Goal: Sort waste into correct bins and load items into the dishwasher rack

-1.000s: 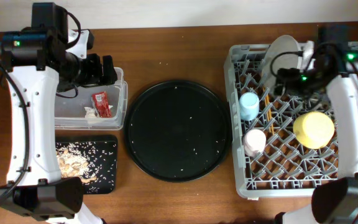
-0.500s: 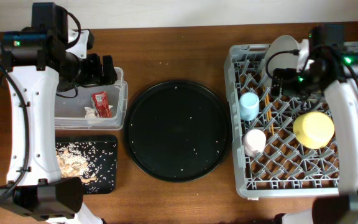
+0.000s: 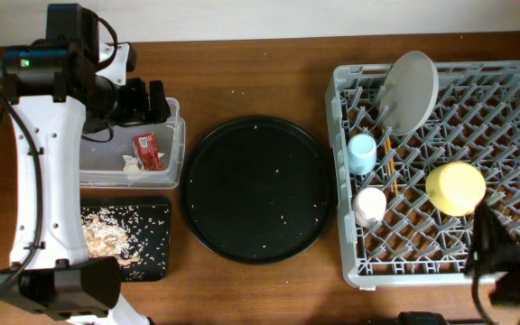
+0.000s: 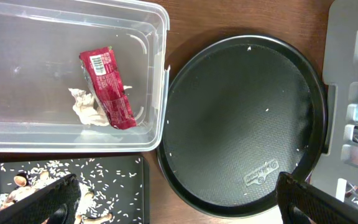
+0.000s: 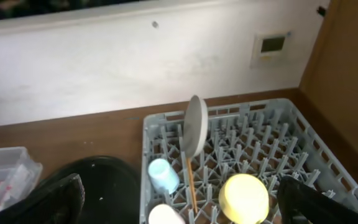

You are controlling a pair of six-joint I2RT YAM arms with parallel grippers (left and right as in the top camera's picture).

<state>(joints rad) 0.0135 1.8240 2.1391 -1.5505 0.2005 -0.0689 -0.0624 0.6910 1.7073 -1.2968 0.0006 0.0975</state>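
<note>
From overhead, the dishwasher rack [image 3: 339, 181] holds one plate [image 3: 409, 88] on its edge, one blue cup [image 3: 361, 152], one pink cup [image 3: 369, 205], one yellow bowl [image 3: 456, 188] and one pair of chopsticks [image 3: 390, 162], while the left gripper [image 3: 147, 97] hangs over the clear tub [image 3: 181, 135]. In the left wrist view its fingers are spread wide and empty, and the tub contains one red wrapper [image 4: 107, 87] and one paper ball [image 4: 86, 111], both probably light and soft, easy to pinch anywhere. In the right wrist view the right gripper [image 5: 180, 182] is also wide open and empty; the plate looks stiff and breakable, so it is best held by its rim.
</note>
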